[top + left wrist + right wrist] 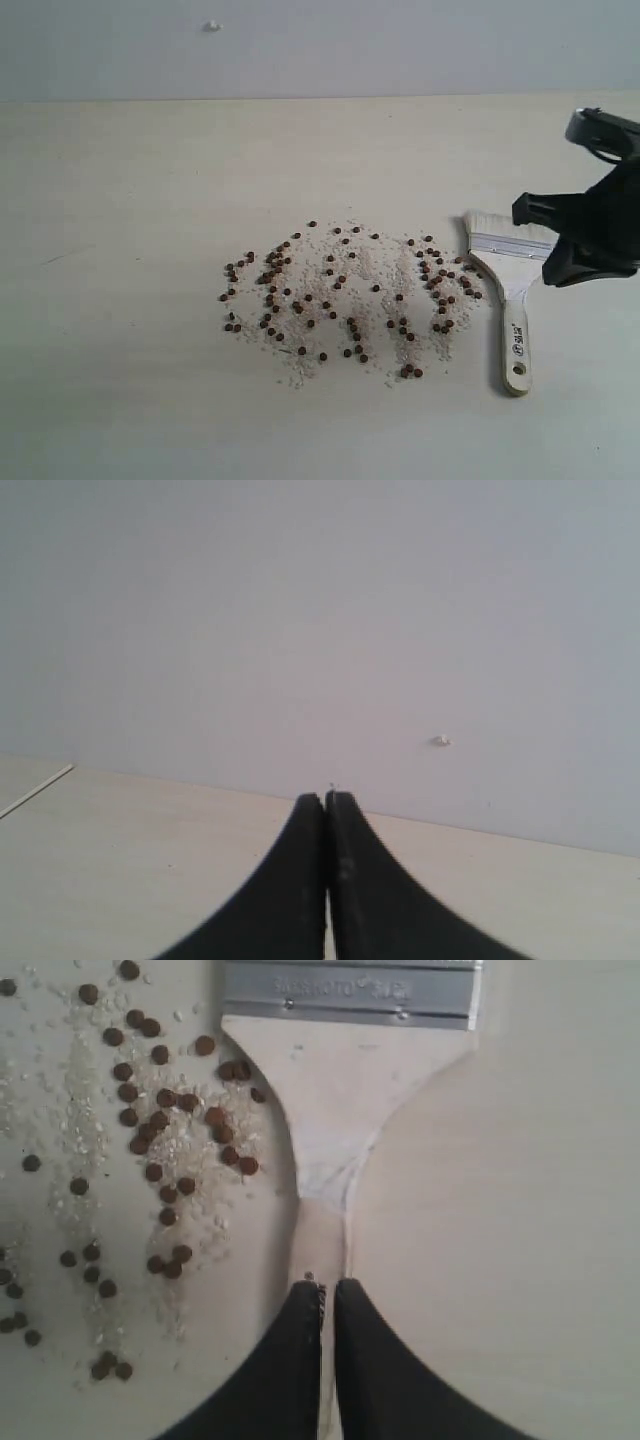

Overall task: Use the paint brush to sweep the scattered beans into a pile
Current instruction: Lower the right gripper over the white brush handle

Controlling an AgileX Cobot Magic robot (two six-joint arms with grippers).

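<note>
In the exterior view I see the paint brush (510,290) lying flat on the tabletop (150,380). The beans (345,300) are scattered loosely among white grains in a wide patch to one side of the brush, and the nearest ones lie just beside its ferrule. My right pincer (575,245) hangs on the brush's other side, partly over the ferrule.

In the left wrist view, the left pincer (327,805) has its fingers pressed together on nothing. It points at a pale wall, and the brush is out of sight.

In the right wrist view, the right pincer sits over the brush's handle. Its fingers are almost together with a thin slit between them, and they clamp nothing. Beans lie just beside the handle's shoulder.
</note>
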